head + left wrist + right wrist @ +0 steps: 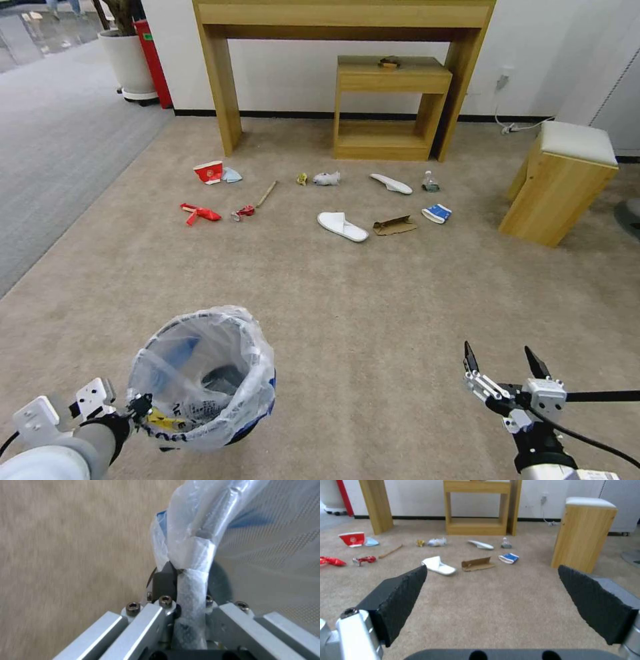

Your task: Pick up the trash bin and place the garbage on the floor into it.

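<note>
Robot holding a lined trash bin (203, 380) above beige floor (347, 307).
Left gripper (141, 405) clamps its rim; right gripper (501, 363) hangs spread, garbage (343, 226) ahead.

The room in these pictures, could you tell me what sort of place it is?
Probably an office or lab room staged like a home. Beige carpet runs up to a white wall, with a wooden console table, a padded stool and a potted plant beside a grey corridor.

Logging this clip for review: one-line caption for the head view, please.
Left hand holds the bag-lined trash bin by its rim; right hand hangs open above the carpet, litter scattered ahead.
</note>
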